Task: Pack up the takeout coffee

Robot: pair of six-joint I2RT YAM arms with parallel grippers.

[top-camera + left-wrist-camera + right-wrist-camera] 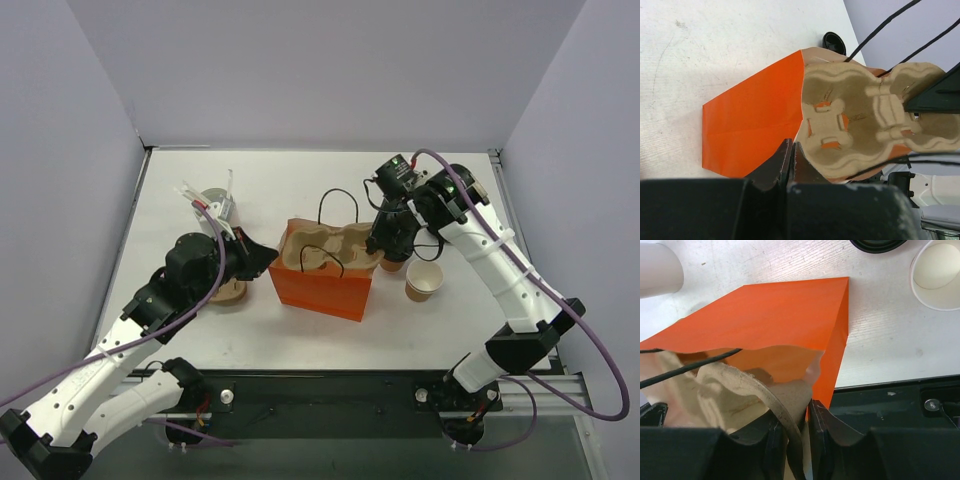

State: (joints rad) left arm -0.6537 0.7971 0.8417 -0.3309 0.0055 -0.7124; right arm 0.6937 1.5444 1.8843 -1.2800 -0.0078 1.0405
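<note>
The orange bag (320,292) (755,115) (775,310) stands mid-table with a tan pulp cup carrier (325,250) (860,100) (700,395) lying in its mouth. The takeout coffee (393,264), tan with a black lid (834,42) (877,244), stands on the table just right of the bag, partly under my right arm. My left gripper (265,262) (792,145) is shut on the bag's left rim. My right gripper (378,245) (802,407) is at the bag's right rim, its jaws slightly parted around the carrier's edge and the bag wall.
A lidless tan cup (424,281) (937,272) stands right of the coffee. A white cup of stirrers (213,205) is at the back left. A tan round object (230,292) lies under my left arm. The bag's black cord handles (338,195) arch over its mouth.
</note>
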